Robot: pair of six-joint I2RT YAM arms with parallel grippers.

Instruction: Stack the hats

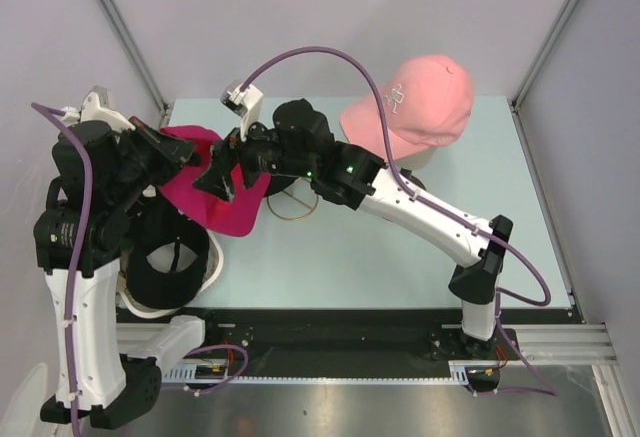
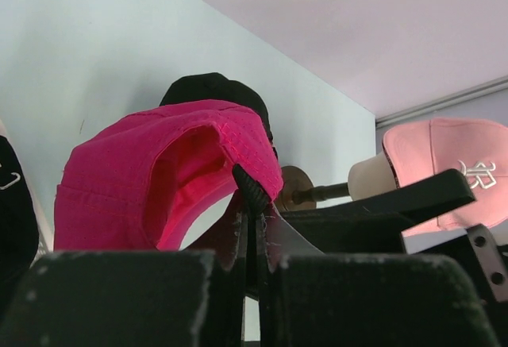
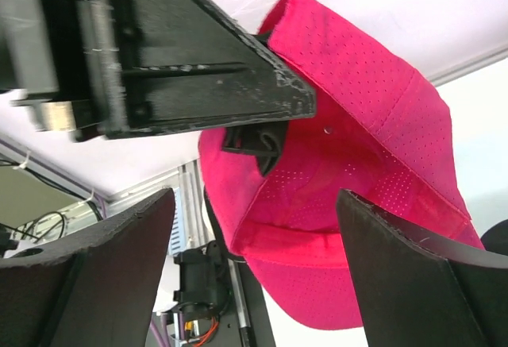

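lifted cap [image 1: 238, 215] – left, above table [image 1: 400, 257] | other cap [image 1: 420, 102] – back right, on mannequin head [image 2: 369, 179] | third cap [image 1: 165, 269] – near left

Counted are one pink hat [image 1: 415, 97], one magenta hat [image 1: 240, 215], two black hats [image 1: 165, 269], one mannequin head [image 2: 369, 179], one basket [image 1: 213, 257].

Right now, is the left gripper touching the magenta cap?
Touching. The left wrist view shows the left gripper pinched shut on the magenta cap at its rim.
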